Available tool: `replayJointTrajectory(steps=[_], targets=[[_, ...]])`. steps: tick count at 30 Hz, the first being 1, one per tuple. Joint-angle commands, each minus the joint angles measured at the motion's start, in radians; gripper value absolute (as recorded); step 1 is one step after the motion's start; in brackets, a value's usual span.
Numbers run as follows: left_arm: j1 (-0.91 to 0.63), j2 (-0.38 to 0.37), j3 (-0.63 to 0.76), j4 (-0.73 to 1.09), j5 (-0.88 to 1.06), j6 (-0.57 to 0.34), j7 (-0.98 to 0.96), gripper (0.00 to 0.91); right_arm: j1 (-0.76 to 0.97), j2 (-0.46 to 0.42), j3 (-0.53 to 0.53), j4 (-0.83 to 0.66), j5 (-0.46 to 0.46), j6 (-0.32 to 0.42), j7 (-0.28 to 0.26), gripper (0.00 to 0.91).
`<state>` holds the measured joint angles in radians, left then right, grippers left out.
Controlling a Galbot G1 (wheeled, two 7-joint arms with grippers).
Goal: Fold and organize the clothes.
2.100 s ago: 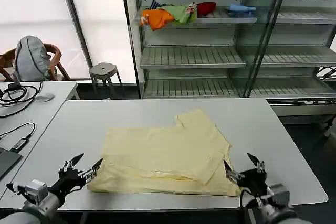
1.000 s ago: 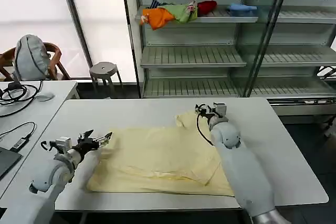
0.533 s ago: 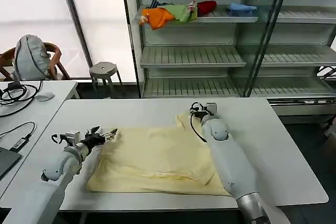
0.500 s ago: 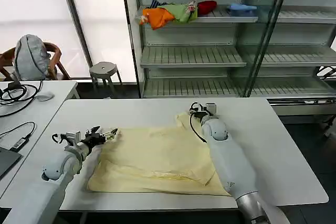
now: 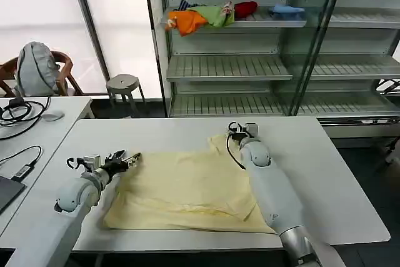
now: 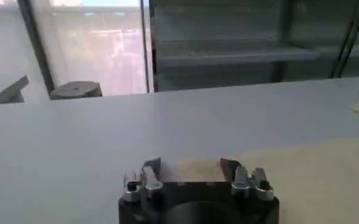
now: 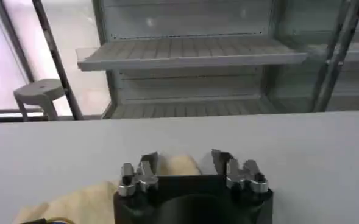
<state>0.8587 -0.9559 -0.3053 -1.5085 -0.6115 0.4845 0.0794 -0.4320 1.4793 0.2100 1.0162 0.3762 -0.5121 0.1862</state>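
Observation:
The clothes are one pale yellow T-shirt (image 5: 187,182), lying partly folded on the grey table (image 5: 325,167). My left gripper (image 5: 130,157) is at the shirt's far left corner, low over the table. In the left wrist view that gripper (image 6: 190,164) is open, with the shirt's edge (image 6: 301,176) lying between its fingertips. My right gripper (image 5: 234,129) is at the far tip of the shirt's sleeve. In the right wrist view it (image 7: 184,159) is open too, and the sleeve tip (image 7: 75,204) reaches in between the fingers.
A metal shelf unit stands behind the table, with colourful clothes (image 5: 212,15) on an upper shelf. A round stool (image 5: 123,84) is beyond the far left corner. A side table with cables (image 5: 25,117) and a chair with a grey bag (image 5: 37,67) are to the left.
Both arms have swung from the table's near edge to the shirt's far side. The left gripper has crept to the far left corner and the right has settled at the sleeve tip.

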Motion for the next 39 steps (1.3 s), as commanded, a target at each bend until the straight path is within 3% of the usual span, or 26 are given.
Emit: replayJointTrajectory(steps=[1,16,23,31,39], targets=[[-0.008,-0.001,0.008,0.008,0.005,-0.001,0.007,0.020,-0.001,0.003,-0.002,-0.009,0.012,-0.017,-0.002,0.000],[0.011,-0.004,-0.005,-0.005,0.004,-0.014,0.030,0.020,-0.040,-0.020,-0.007,0.094,0.023,-0.025,-0.001,0.000],[0.029,0.006,-0.032,-0.042,-0.022,-0.034,0.033,0.020,-0.080,-0.065,-0.010,0.264,0.055,-0.028,0.014,0.000],[0.143,0.022,-0.085,-0.156,-0.037,-0.050,0.034,0.020,-0.213,-0.164,-0.019,0.526,0.164,-0.066,0.043,0.000],[0.245,0.031,-0.142,-0.259,-0.052,-0.051,0.030,0.020,-0.316,-0.240,-0.012,0.694,0.187,-0.066,0.045,0.000]])
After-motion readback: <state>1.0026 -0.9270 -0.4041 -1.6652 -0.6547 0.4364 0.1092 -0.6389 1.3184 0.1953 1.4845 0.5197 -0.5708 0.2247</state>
